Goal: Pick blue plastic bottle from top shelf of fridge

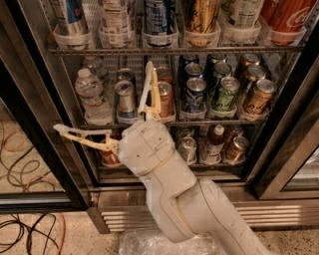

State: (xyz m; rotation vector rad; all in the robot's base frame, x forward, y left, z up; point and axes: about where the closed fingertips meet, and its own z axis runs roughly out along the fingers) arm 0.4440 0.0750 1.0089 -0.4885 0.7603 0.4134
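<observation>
While the end effector point(102, 96) hangs low in front of the fridge point(30, 114), level with the middle rack of cans point(224, 92), the task is at its approach step. Its two cream fingers point(148, 84) are splayed wide apart, one pointing left across the lower rack and the other pointing up, and they hold nothing. The blue plastic bottle point(115, 20) stands well above, in the second clear cup holder from the left on the top shelf point(209, 50). It sits between a bottle with a dark blue-and-red label point(70, 14) on its left and a blue-and-white patterned bottle point(160, 15) on its right. By my judgement, the next move calls for raising the arm, turning the wrist so both fingers point toward the far side of the shelf, and bracketing the pale label without nudging the close neighbours.
</observation>
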